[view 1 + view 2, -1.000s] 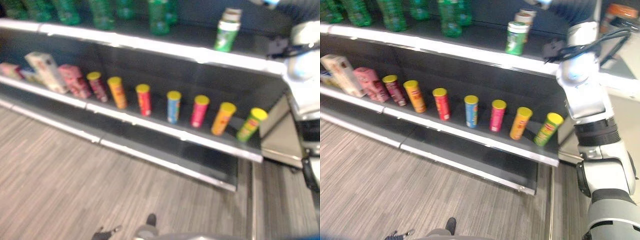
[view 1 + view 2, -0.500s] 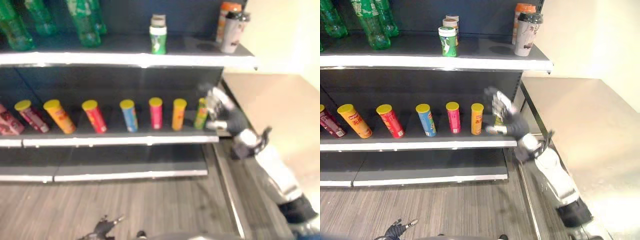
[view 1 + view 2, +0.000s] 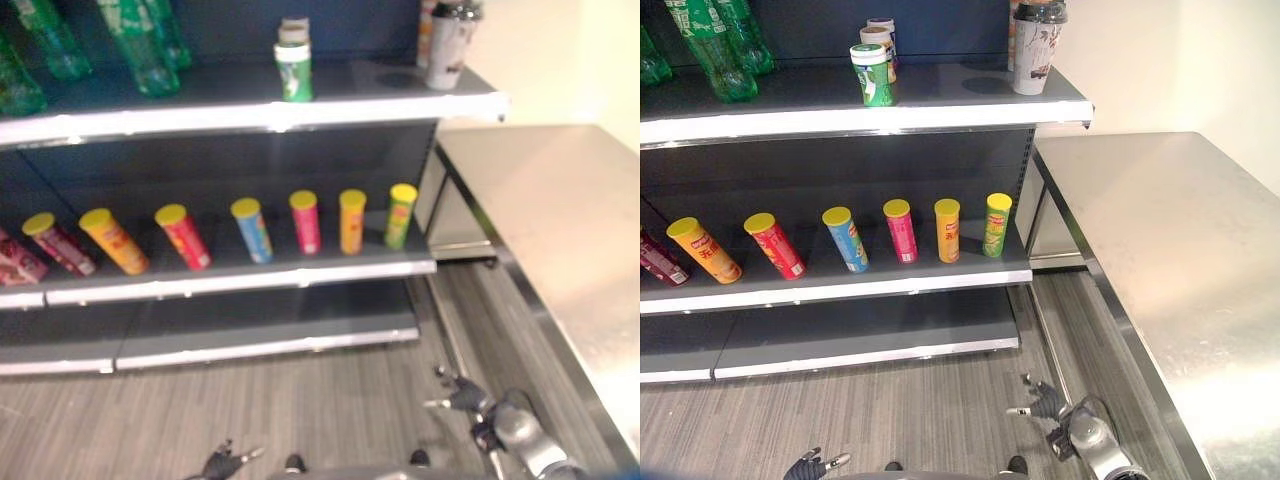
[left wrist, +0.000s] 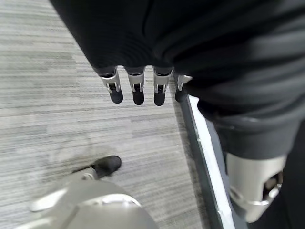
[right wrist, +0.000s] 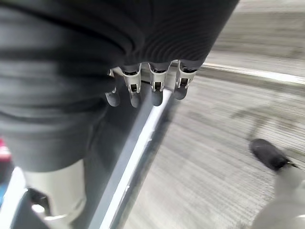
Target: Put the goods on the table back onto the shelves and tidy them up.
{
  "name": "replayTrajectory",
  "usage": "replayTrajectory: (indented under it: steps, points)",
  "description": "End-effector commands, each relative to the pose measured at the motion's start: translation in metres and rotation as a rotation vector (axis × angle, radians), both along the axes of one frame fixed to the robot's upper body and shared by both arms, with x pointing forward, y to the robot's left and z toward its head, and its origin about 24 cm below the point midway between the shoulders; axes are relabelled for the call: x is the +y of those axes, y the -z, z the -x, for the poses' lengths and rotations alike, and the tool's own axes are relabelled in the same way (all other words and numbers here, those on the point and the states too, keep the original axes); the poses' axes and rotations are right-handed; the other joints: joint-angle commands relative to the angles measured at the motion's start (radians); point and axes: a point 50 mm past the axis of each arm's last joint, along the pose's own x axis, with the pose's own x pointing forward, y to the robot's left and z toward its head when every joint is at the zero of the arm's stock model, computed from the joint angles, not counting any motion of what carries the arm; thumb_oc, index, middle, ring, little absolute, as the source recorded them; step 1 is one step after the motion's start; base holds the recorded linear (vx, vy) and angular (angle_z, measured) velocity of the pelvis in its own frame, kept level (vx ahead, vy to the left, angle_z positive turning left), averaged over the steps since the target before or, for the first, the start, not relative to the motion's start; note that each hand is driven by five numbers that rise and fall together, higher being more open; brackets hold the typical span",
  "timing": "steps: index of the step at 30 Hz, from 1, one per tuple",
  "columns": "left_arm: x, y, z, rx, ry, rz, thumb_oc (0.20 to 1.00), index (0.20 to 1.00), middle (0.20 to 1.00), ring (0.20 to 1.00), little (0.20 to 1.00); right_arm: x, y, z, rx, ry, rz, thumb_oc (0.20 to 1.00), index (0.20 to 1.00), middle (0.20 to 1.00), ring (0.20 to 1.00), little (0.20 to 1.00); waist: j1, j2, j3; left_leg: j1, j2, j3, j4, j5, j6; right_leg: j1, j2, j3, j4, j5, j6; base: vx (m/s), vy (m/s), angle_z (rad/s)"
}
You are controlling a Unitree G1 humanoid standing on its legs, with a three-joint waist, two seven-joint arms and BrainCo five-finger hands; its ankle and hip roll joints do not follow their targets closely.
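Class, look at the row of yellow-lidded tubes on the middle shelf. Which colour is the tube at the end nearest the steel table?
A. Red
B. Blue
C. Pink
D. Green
D. The green tube stands last in the row on the middle shelf, closest to the steel table, with an orange tube next to it.

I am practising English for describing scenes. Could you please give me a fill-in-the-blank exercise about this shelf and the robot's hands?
1. The row of tubes with yellow lids stands on the ___ shelf.
2. The tube nearest the steel table is ___.
3. The right hand hangs low over the floor and holds ___.
4. The left hand has its fingers ___.

Missing words: middle; green; nothing; open
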Motion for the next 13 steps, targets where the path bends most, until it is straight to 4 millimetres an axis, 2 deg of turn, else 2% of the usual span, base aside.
replayTrajectory:
  steps: [1,2,3,4,5,7,13]
  points:
    - [0.009,-0.004,-0.023,-0.024,0.029,-0.065,1.0,1.0,1.0,1.0,1.0,-0.002,0.0,-0.013,-0.046,0.048,0.086,1.0,1.0,1.0,1.0,1.0,0.038,-0.009,0.013,0.05,-0.006,0.002,0.008,-0.112,-0.001,-0.036,-0.035,-0.045,0.078,-0.031,0.018,0.02,-0.042,0.17]
    - [0.01,-0.003,-0.021,-0.018,0.023,-0.068,1.0,1.0,1.0,1.0,1.0,-0.005,0.007,-0.005,-0.005,0.091,0.095,1.0,1.0,1.0,1.0,1.0,0.039,-0.008,0.012,0.05,-0.005,-0.001,0.008,-0.112,-0.002,-0.033,-0.033,-0.048,0.077,-0.033,0.017,0.02,-0.031,0.15]
    - [0.01,-0.003,-0.021,-0.018,0.023,-0.069,1.0,1.0,1.0,1.0,1.0,-0.004,0.007,-0.005,-0.005,0.091,0.095,1.0,1.0,1.0,1.0,1.0,0.039,-0.008,0.013,0.05,-0.005,-0.002,0.008,-0.112,-0.002,-0.032,-0.033,-0.049,0.077,-0.033,0.017,0.02,-0.04,0.09]
    - [0.009,-0.003,-0.023,-0.022,0.009,-0.061,1.0,1.0,1.0,1.0,1.0,-0.009,0.017,0.01,0.067,0.163,0.112,1.0,1.0,1.0,1.0,1.0,0.04,-0.007,0.011,0.05,-0.004,-0.006,0.008,-0.111,-0.003,-0.026,-0.028,-0.054,0.074,-0.036,0.014,0.0,0.0,0.0]
    - [0.009,-0.003,-0.023,-0.022,0.009,-0.061,1.0,1.0,1.0,1.0,1.0,-0.009,0.017,0.01,0.066,0.163,0.112,1.0,1.0,1.0,1.0,1.0,0.04,-0.008,0.011,0.05,-0.004,-0.006,0.008,-0.111,-0.003,-0.026,-0.028,-0.055,0.074,-0.036,0.014,0.03,-0.041,0.06]
    - [0.011,-0.003,-0.022,-0.021,-0.01,-0.056,1.0,1.0,1.0,1.0,1.0,-0.013,0.027,0.028,0.149,0.215,0.126,1.0,1.0,1.0,1.0,1.0,0.042,-0.006,0.009,0.05,-0.001,-0.011,0.008,-0.11,-0.006,-0.019,-0.024,-0.062,0.07,-0.039,0.012,0.03,-0.035,0.1]
    - [0.015,-0.002,-0.016,0.007,-0.035,-0.058,1.0,1.0,1.0,1.0,1.0,-0.018,0.036,0.056,0.233,0.332,0.095,1.0,1.0,1.0,1.0,1.0,0.035,-0.011,0.006,0.048,0.008,-0.014,0.008,-0.107,-0.013,-0.008,-0.011,-0.069,0.06,-0.043,0.008,0.02,-0.033,0.07]
